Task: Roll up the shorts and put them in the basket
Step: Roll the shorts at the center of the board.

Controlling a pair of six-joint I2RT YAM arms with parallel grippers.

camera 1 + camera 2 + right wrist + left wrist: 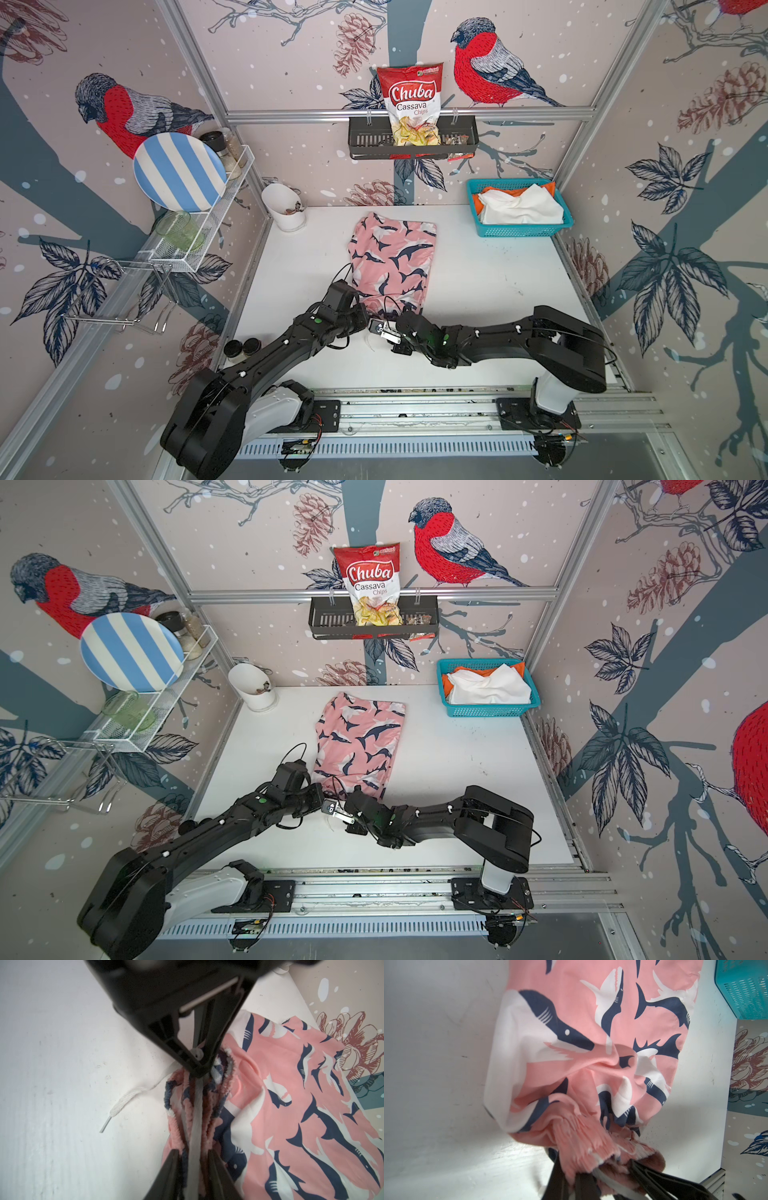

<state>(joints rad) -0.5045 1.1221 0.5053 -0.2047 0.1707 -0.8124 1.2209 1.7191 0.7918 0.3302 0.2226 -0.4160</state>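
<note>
The pink shorts (390, 257) with navy-and-white sharks lie lengthwise on the middle of the white table (490, 282), waistband toward the near side. Both grippers meet at that bunched waistband. My left gripper (572, 1176) is shut on the gathered elastic; in a top view it (368, 312) sits at the shorts' near left corner. My right gripper (194, 1164) is closing on the same waistband from the opposite side, with the white drawstring (128, 1095) running between its fingers and trailing onto the table. White shorts (519, 205) and orange shorts (549, 188) lie in the teal basket (519, 232).
The teal basket stands at the back right corner. A white cup (284, 208) stands at the back left. A wire rack (195, 249) on the left wall holds a striped plate (178, 170). A chips bag (411, 104) sits in a black shelf on the back wall. Two jars (243, 347) stand near left.
</note>
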